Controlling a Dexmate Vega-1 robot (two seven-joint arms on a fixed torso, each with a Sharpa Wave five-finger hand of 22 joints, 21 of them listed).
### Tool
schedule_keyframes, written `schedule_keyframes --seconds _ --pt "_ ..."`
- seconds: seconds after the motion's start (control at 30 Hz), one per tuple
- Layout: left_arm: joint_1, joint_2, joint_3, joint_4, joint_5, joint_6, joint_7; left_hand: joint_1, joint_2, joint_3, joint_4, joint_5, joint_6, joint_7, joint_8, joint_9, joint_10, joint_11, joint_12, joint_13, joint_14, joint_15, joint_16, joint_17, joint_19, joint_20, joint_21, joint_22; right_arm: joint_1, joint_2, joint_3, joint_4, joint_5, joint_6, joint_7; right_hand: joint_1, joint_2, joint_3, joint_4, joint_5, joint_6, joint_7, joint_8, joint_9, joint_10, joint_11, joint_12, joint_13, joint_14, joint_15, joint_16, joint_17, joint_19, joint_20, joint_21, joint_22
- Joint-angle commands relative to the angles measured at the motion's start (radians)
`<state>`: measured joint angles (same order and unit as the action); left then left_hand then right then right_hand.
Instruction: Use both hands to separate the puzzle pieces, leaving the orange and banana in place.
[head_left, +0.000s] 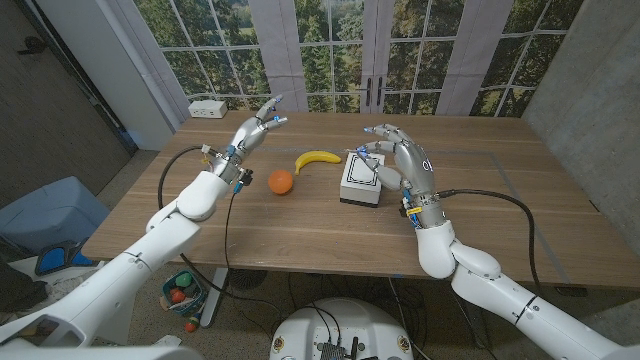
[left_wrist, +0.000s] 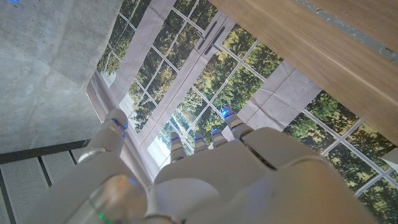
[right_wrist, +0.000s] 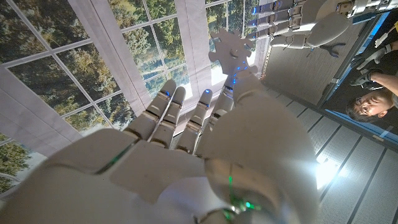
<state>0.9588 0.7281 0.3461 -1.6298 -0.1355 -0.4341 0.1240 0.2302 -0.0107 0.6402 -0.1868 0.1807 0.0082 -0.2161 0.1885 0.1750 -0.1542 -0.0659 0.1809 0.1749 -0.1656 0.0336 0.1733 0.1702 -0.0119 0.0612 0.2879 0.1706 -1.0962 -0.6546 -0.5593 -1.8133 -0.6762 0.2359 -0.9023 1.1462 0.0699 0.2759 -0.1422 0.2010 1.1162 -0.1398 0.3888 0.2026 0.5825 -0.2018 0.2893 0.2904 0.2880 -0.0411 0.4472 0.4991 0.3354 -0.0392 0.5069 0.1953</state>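
The white puzzle block (head_left: 359, 182) with dark lines on its top sits mid-table. An orange (head_left: 281, 181) lies to its left, and a banana (head_left: 317, 159) behind the orange. My right hand (head_left: 400, 162) hovers at the block's back right corner and pinches a white puzzle piece (right_wrist: 229, 47) at its fingertips; the same piece (head_left: 357, 152) shows small just above the block's far edge. My left hand (head_left: 254, 127) is raised over the table's back left, well left of the banana, fingers spread and holding nothing. The left hand's back (left_wrist: 236, 168) faces the windows.
A white socket box (head_left: 208, 107) sits at the table's back left corner. Black cables (head_left: 500, 195) trail over the table from both wrists. A blue bin (head_left: 50, 215) stands on the floor at left. A person (right_wrist: 367, 106) is in the right wrist view.
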Motion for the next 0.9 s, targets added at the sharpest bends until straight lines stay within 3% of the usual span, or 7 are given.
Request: schedule_keyframes --seconds 0.03,0.27,0.37,0.47,0.73,0.9 --pt "0.022 0.043 -0.008 -0.092 0.126 0.058 0.048 0.015 -0.016 -0.002 -0.002 0.004 -0.012 0.001 0.0 0.003 -0.013 0.0 0.003 0.002 0.001 0.014 0.004 0.002 0.008 0.016 -0.005 0.003 0.008 0.039 0.013 0.003 0.042 0.04 0.025 -0.007 0.001 -0.003 -0.001 0.007 0.012 -0.001 0.009 0.005 0.012 -0.002 0.007 0.005 0.015 -0.171 -0.002 -0.001 0.0 -0.005 0.008 0.002" --pt "0.032 0.051 -0.009 -0.129 0.207 0.071 0.09 0.057 -0.076 -0.024 0.0 0.024 0.013 0.005 0.016 0.005 -0.004 0.004 0.012 0.003 0.016 0.028 0.01 0.003 0.048 0.02 -0.011 0.003 0.029 0.071 0.004 0.039 0.062 0.075 0.033 -0.006 0.0 -0.005 -0.002 0.008 0.01 0.007 0.009 0.005 0.021 -0.002 0.009 0.006 0.017 -0.173 -0.002 -0.001 -0.001 -0.006 0.009 0.001" --pt "0.022 0.037 -0.001 -0.092 0.167 0.0 0.069 0.11 -0.121 -0.041 0.002 0.044 0.069 0.005 0.036 0.008 0.02 0.0 0.018 0.002 0.038 0.028 0.013 0.002 0.072 0.022 -0.022 0.004 0.04 0.079 -0.002 0.052 0.05 0.086 0.027 -0.006 0.001 -0.005 -0.003 0.009 0.01 0.007 0.009 0.005 0.022 -0.002 0.009 0.007 0.018 -0.172 -0.003 -0.001 -0.001 -0.005 0.009 0.001" --pt "0.029 0.029 -0.001 -0.098 0.206 -0.007 0.094 0.162 -0.148 -0.057 0.004 0.062 0.127 0.004 0.054 0.01 0.046 -0.005 0.023 0.001 0.06 0.022 0.014 0.002 0.111 0.02 -0.024 0.005 0.049 0.088 -0.009 0.062 0.04 0.095 0.022 -0.007 0.001 -0.005 -0.002 0.009 0.012 0.009 0.01 0.005 0.022 -0.002 0.009 0.007 0.019 -0.171 -0.003 -0.002 0.0 -0.005 0.01 0.001" --pt "0.039 0.003 -0.004 -0.093 0.259 -0.033 0.141 0.286 -0.164 -0.098 0.007 0.094 0.263 0.002 0.087 0.012 0.13 -0.028 0.034 0.001 0.123 0.008 0.016 0.001 0.174 0.013 -0.037 0.006 0.065 0.105 -0.019 0.077 0.027 0.105 0.018 -0.004 0.0 -0.006 -0.004 0.01 0.013 0.014 0.011 0.005 0.022 -0.002 0.007 0.008 0.019 -0.172 -0.004 -0.002 -0.001 -0.005 0.011 0.0" --pt "0.042 -0.007 -0.004 -0.095 0.279 -0.029 0.154 0.317 -0.164 -0.111 0.008 0.099 0.303 0.003 0.096 0.013 0.15 -0.035 0.035 0.001 0.134 0.003 0.014 0.0 0.191 0.01 -0.04 0.007 0.072 0.113 -0.022 0.082 0.036 0.11 0.025 -0.001 -0.002 -0.005 -0.007 0.011 0.019 0.017 0.013 0.004 0.029 -0.003 0.009 0.009 0.022 -0.171 -0.009 -0.006 0.001 -0.005 0.013 0.0"
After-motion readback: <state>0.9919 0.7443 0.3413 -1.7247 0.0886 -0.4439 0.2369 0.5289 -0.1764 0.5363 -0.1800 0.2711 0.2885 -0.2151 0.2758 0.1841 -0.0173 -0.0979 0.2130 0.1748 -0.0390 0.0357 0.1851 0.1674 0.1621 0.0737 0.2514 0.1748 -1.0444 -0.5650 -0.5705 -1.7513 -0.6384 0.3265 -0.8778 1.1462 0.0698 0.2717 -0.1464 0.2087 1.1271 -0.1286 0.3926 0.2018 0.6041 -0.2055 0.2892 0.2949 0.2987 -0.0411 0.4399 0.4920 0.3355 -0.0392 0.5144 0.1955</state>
